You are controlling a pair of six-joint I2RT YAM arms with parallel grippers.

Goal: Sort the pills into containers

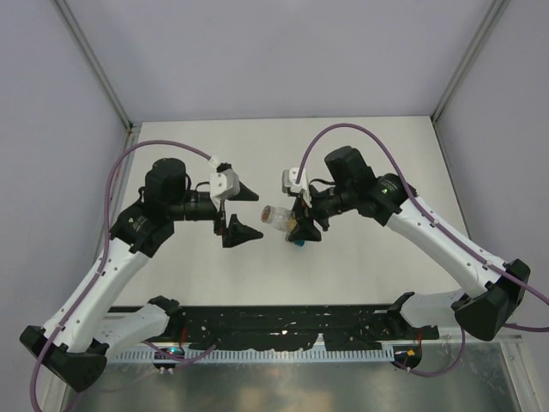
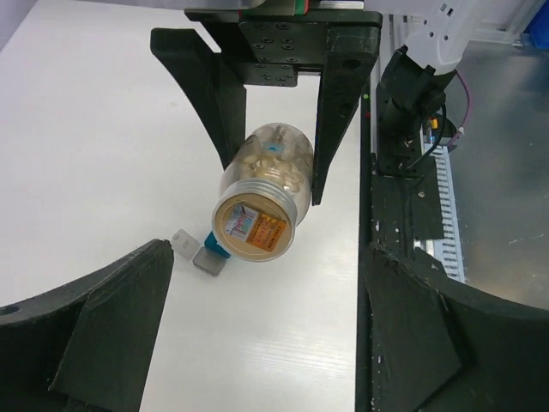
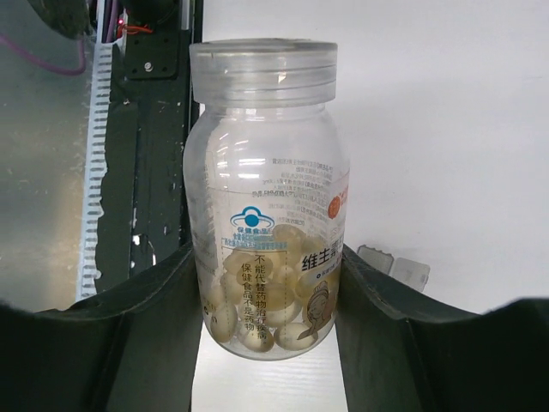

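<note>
My right gripper (image 1: 300, 221) is shut on a clear pill bottle (image 3: 262, 172), its fingers (image 3: 150, 318) pressing both sides. The bottle (image 1: 276, 217) is held on its side above the table, and its orange-labelled lid (image 2: 255, 228) faces my left gripper. Pale yellowish pills (image 3: 283, 292) lie inside it. The containers sit on the table just under the bottle: a grey box (image 2: 207, 261), a teal-blue box (image 2: 216, 247) partly hidden by the lid, and a pale clear piece (image 2: 184, 243) beside them. My left gripper (image 1: 244, 212) is open and empty, left of the bottle.
The black base rail (image 1: 283, 322) runs along the table's near edge. Grey walls and frame posts (image 1: 96, 64) enclose the table on three sides. The right arm's lower section (image 2: 420, 94) hangs over the rail in the left wrist view.
</note>
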